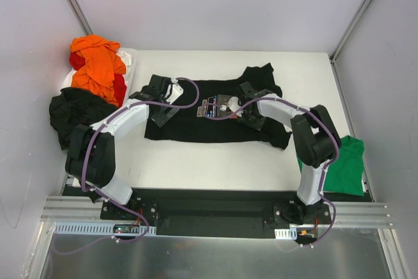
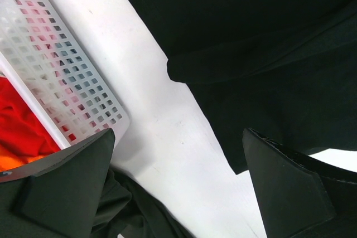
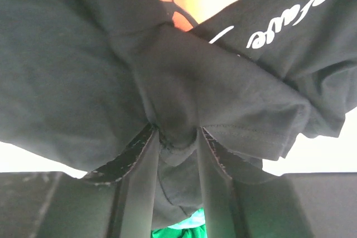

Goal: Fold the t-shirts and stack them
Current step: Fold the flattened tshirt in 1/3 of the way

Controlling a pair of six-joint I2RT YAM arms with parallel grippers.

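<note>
**Right gripper point(image 3: 178, 143) pinching the black shirt point(image 1: 196, 125); left gripper point(image 2: 178, 190) spread wide.**
A fold of cloth is clamped between the right fingers point(image 3: 142, 165), with the arm bent in from 4 o'clock. The left gripper is held empty above the shirt's 9 o'clock edge, near the basket point(image 2: 67, 82). The shirt is spread at table centre, the orange shirt point(image 1: 98, 66) is heaped at 10 o'clock, and the green shirt point(image 1: 343, 164) lies at 4.

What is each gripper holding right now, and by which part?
The right gripper pinches the black cloth t-shirt by a bunched fold near its print. The left gripper is open, holding nothing.
</note>
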